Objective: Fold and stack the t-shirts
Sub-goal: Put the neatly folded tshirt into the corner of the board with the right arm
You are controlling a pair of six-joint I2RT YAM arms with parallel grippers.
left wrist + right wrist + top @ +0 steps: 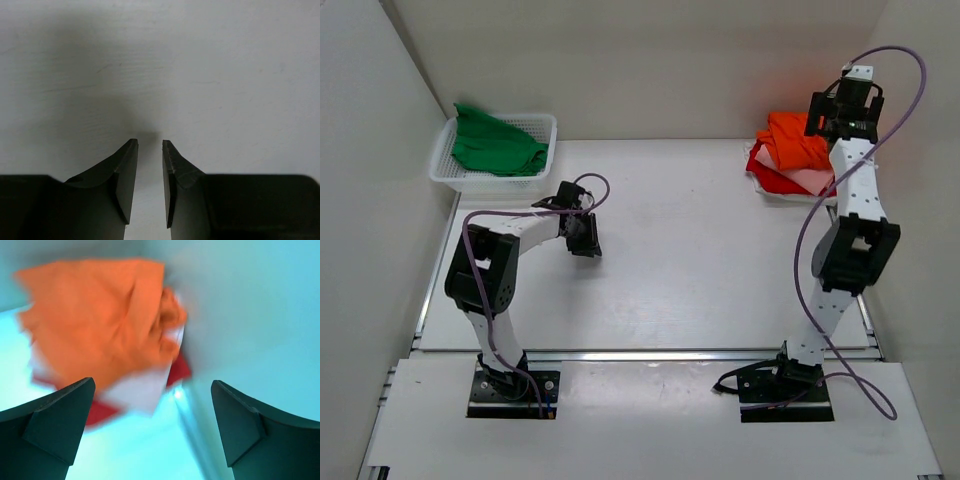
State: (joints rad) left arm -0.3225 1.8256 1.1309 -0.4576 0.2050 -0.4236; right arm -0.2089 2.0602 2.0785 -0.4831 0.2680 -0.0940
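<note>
A bright orange t-shirt [794, 140] lies bunched on top of a pale pink one [812, 181] and a red one [775, 179], stacked at the table's back right corner. The green t-shirt [496, 146] is heaped in the white mesh basket [490, 181] at the back left. My right gripper [819, 113] hangs above the stack's right side, open wide and holding nothing. The right wrist view is blurred; the orange shirt [100, 320], pink shirt [140, 390] and red shirt [182, 372] sit below the right gripper [152, 381]. My left gripper [582, 238] [150, 142] hovers over bare table, its jaws narrowly apart and empty.
White walls enclose the table at the left, back and right. The stack sits close to the right wall [250, 315]. A purple cable [910, 110] loops off the right arm towards that wall.
</note>
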